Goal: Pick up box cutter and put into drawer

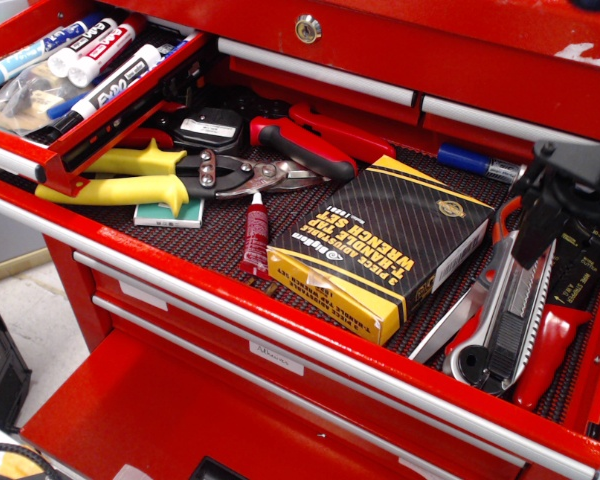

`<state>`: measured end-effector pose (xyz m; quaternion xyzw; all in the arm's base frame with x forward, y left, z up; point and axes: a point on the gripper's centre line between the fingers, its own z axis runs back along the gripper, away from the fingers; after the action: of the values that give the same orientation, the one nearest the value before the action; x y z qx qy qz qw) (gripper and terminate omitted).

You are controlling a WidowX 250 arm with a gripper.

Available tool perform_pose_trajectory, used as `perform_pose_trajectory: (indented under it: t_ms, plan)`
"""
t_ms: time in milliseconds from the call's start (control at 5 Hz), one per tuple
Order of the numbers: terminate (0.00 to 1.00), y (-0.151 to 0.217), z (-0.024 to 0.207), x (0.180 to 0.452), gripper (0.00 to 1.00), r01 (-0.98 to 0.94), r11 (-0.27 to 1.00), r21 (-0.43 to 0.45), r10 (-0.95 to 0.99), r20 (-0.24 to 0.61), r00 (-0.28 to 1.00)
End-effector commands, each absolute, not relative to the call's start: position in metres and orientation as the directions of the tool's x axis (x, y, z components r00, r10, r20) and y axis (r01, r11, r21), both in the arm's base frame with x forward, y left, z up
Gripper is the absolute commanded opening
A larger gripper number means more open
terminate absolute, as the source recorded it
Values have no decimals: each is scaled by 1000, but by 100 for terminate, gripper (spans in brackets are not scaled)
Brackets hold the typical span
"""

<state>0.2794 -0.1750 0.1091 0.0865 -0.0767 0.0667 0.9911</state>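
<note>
Box cutter (508, 318) lies in the wide mesh-lined drawer (220, 235), near its right end, butt toward the front rail and blade end pointing to the back. It rests on top of the red-handled scissors (540, 340), so it sits slightly raised and should be free to lift. The gripper (570, 215) hangs over its far end, at the right edge of the view; only one dark finger (533, 225) shows clearly, the rest is cut off, so I cannot tell how wide the fingers stand. It is not gripping the cutter, and its place above the blade end suggests a descent for the grasp.

Just left of the cutter, a black and yellow wrench-set box (380, 245) lies at an angle, close enough to crowd a finger on that side. Further left lie a small red-capped tube (255, 232), yellow-handled snips (150, 178) over a green pad (168, 212), and red-handled pliers (305, 148) toward the back. A blue marker (475, 163) lies behind the box.

The narrow shallow drawer (65, 165), the likely target, stands pulled out at the upper left corner, above the mesh-lined one. It already holds several whiteboard markers (90, 55) and a clear bag (20, 95), leaving little bare floor for a long tool.
</note>
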Motion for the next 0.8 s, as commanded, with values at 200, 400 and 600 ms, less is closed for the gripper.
perform_pose_trajectory:
  t_ms: [200,400,600]
  plan:
    - [0,-164,93,295,100,-82,994,70,64,221,973]
    - [0,-163,82,295,100,-87,995,38,76,230,970]
    - [0,-165,73,291,100,-95,995,12,89,240,967]
